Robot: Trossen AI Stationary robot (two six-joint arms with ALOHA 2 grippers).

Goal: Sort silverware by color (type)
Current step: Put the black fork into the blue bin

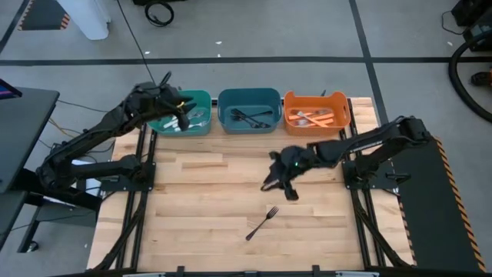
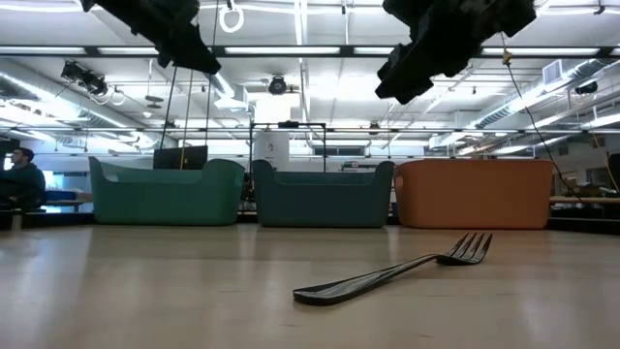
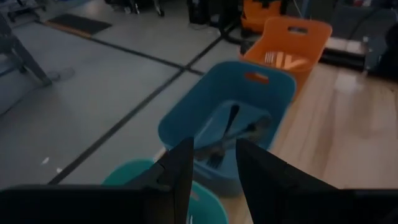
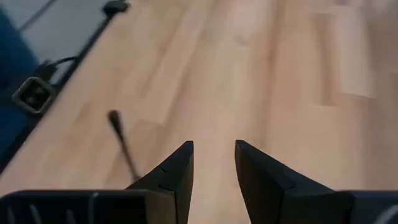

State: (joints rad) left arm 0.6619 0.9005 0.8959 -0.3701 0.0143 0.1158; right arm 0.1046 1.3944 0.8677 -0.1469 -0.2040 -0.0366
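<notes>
black fork point(image 1: 262, 223) lies near right gripper point(image 1: 278, 187).

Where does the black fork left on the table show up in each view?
High: black fork, bare wood below the right hand.
Low: foreground centre, before the blue bin.
Left wrist: not in it.
Right wrist: only its handle.
Shared landmark: blue bin.

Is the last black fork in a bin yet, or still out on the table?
Out. The black fork lies flat on the bare table, in front of the bins, with the right gripper above and apart, empty.
</notes>
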